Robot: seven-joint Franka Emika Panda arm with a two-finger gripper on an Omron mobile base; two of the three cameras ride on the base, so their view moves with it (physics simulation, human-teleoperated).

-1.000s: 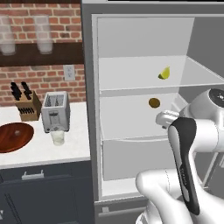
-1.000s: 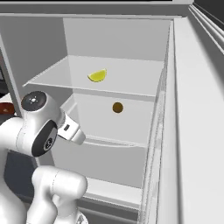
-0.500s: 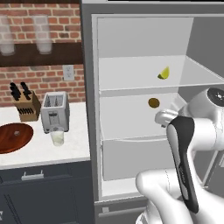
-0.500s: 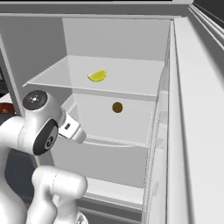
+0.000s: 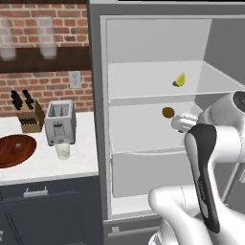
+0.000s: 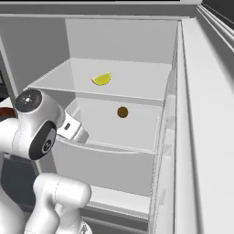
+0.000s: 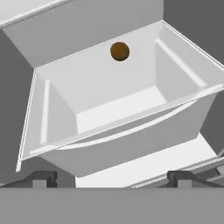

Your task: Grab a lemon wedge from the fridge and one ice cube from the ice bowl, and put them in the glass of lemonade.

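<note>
— Inside the fridge [image 5: 103, 119], where does the lemon wedge [image 5: 179, 80] sit?
— On the upper shelf [image 6: 132, 84], near the middle of its width, with bare shelf around it. A brown ball [image 7: 120, 51] lies at the back below, above the empty drawer [image 7: 109, 113].
— And the hand [image 7: 112, 178]?
— Spread wide, grasping nothing, before the drawer's front edge; it has risen slightly since earlier.

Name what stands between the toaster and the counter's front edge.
In the left base view, the glass of lemonade stands just before the toaster; bare counter follows.
</note>
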